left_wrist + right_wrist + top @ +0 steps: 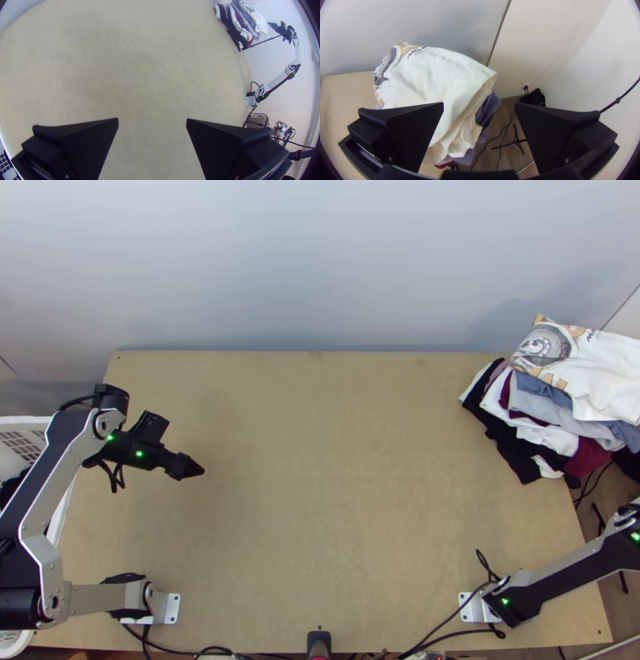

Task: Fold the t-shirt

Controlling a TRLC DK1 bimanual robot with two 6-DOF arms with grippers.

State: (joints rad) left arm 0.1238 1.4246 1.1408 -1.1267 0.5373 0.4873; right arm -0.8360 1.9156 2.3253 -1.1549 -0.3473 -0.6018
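Bkgd: pale grey-blue wall [280, 268], across the top of the frame. Below it, light wooden rectangular table [336, 436], filling most of the centre. L arm, silver-grey w/ black joints [34, 500], at L edge & lower L; R arm, same build [564, 576], at lower R, running off the R edge. Stack of folded cloth garments, black, white, grey, blue & maroon [516, 444], upper R, on the table's far R corner. White slatted plastic basket [28, 421], L edge, partly behind the L arm. White cloth T-shirt w/ grey & orange print [612, 372], upper R, on top of the stack: folded, layered edges draping loosely on one side. Black thin cables [448, 636], along the bottom edge. L gripper, black w/ wide flat fingers [192, 470], centre-L, above the tabletop: open, fingers well apart. R gripper, same type [479, 106], near the T-shirt: open, fingers spread; contact w/ the cloth can't be judged.
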